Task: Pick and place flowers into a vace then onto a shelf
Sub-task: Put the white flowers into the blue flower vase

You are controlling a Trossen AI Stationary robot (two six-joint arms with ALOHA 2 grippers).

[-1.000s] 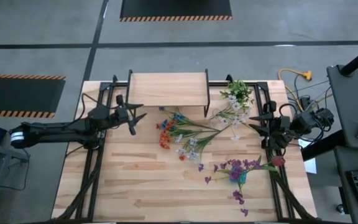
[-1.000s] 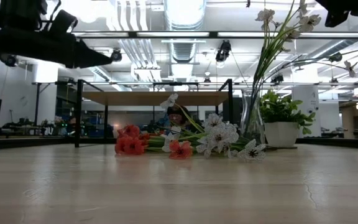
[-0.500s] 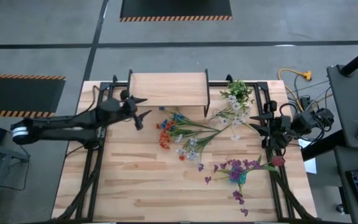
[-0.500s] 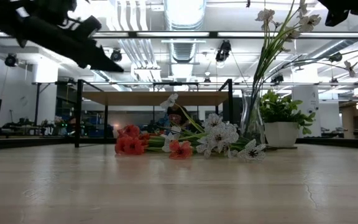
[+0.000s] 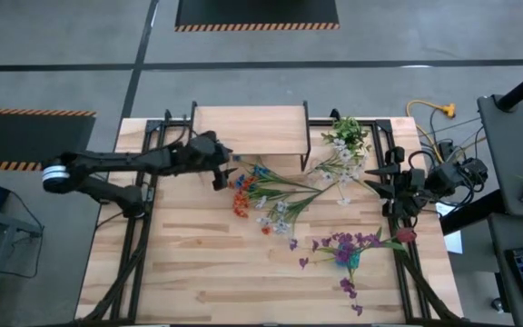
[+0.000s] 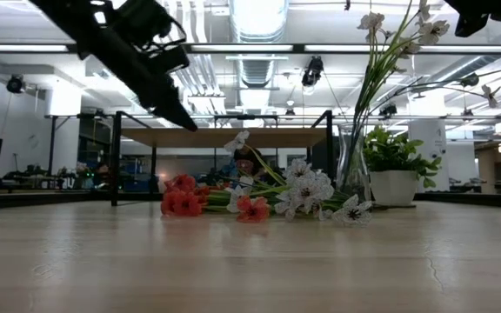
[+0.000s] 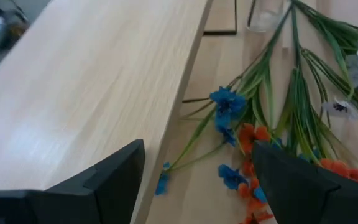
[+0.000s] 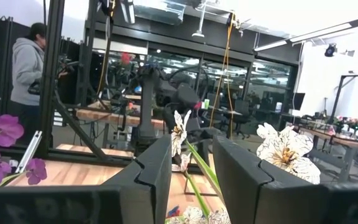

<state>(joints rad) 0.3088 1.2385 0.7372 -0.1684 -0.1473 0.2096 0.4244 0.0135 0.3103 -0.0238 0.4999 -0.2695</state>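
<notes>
Flowers [image 5: 275, 195] unmoved; left tool [image 5: 222, 168], fingers apart, moved nearer beside shelf [image 5: 248, 130].

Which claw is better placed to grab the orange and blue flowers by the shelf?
Probably left: the left claw is open, right beside the orange and blue flowers at the shelf edge. The right claw waits by the table's right side.

Left claw [image 7: 194, 180] spread above flowers [image 7: 263, 118], beside shelf [image 7: 86, 93].

Grey floor [image 5: 352, 54] with 2 black hazard-edged mats [image 5: 257, 13]; ducted ceiling [image 6: 259, 35], seemingly a workshop.
</notes>
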